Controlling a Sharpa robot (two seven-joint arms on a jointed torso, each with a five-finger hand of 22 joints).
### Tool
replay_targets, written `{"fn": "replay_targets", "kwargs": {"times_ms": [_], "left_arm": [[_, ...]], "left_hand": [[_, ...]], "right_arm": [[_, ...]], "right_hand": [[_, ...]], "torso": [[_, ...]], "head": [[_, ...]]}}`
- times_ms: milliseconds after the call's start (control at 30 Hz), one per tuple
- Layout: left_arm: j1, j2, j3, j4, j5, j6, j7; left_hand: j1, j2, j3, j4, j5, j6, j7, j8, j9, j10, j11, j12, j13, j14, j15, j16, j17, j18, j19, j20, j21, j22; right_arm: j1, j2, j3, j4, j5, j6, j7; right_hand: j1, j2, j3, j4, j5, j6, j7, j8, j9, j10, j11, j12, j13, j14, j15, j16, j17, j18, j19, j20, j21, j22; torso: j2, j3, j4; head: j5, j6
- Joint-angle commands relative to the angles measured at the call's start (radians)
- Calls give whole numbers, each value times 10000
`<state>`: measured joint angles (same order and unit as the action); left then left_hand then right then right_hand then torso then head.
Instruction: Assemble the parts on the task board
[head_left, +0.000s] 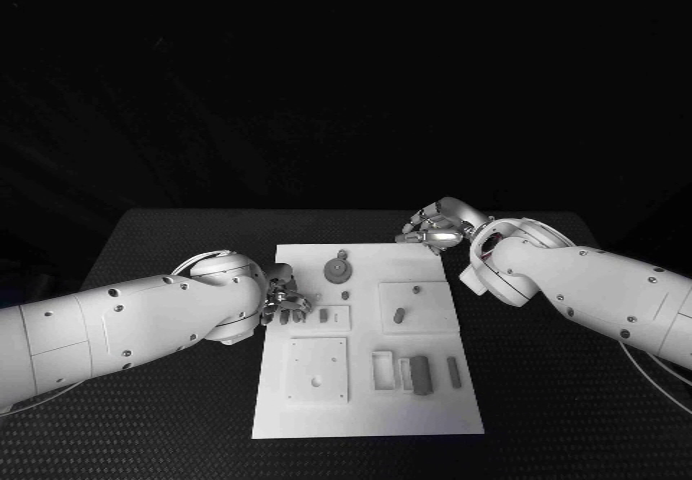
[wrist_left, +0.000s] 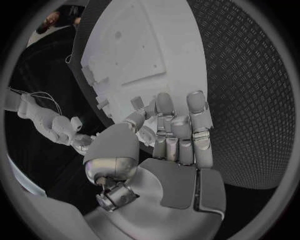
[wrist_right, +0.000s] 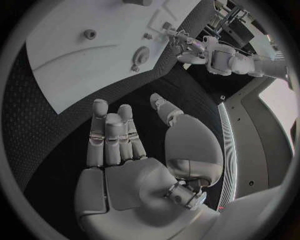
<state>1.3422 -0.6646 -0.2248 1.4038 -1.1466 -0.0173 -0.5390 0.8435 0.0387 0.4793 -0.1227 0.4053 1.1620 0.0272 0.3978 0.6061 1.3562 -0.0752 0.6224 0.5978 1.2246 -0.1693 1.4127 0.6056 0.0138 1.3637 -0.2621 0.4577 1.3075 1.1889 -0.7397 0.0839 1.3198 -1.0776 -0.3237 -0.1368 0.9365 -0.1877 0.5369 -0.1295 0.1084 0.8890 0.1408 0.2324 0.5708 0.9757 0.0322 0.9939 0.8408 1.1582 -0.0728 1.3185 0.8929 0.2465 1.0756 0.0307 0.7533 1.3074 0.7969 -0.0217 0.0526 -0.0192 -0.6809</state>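
A black counter (head_left: 173, 240) is seen from above, its surface covered in a fine, raised, diamond-like tread pattern. The same textured pattern is shown close up in the left wrist view (wrist_left: 250, 90), and again in the right wrist view (wrist_right: 37, 125). The counter's far edge is seen as a straight line across the middle of the head view, and its corners are angled inward. Behind the counter, a dark backdrop (head_left: 346, 90) is seen.

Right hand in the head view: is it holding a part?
No. The right hand hovers off the task board's far corner, fingers apart and empty.
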Motion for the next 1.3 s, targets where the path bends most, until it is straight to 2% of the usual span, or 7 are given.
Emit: {"fn": "replay_targets", "kwargs": {"times_ms": [33, 1300], "left_arm": [[-49, 32, -16, -17, -207, 119, -9], [-156, 10, -36, 39, -227, 367, -30]], "left_hand": [[34, 126, 1122, -1079, -61, -42, 34, 38, 12, 22, -7, -24, -5, 66, -127, -52, 13, -81, 34, -13, 11, 178], [30, 144, 1149, -1117, -104, -52, 35, 48, 20, 29, -4, -30, -6, 74, -122, -59, 20, -86, 38, -7, 6, 183]], "right_arm": [[-9, 2, 4, 13, -6, 136, 71], [-12, 8, 4, 29, -6, 145, 73]], "right_hand": [[-28, 66, 16, 47, 40, 5, 60, -47, 10, -64, 25, 57, -19, -65, -12, -51, -10, 153, -71, 3, -59, 188], [-30, 66, 16, 51, 40, 4, 60, -49, 11, -68, 25, 65, -27, -66, -12, -50, -12, 153, -71, 1, -60, 189]], "torso": [[1, 10, -2], [-1, -4, 5]], "head": [[4, -13], [30, -38]]}}
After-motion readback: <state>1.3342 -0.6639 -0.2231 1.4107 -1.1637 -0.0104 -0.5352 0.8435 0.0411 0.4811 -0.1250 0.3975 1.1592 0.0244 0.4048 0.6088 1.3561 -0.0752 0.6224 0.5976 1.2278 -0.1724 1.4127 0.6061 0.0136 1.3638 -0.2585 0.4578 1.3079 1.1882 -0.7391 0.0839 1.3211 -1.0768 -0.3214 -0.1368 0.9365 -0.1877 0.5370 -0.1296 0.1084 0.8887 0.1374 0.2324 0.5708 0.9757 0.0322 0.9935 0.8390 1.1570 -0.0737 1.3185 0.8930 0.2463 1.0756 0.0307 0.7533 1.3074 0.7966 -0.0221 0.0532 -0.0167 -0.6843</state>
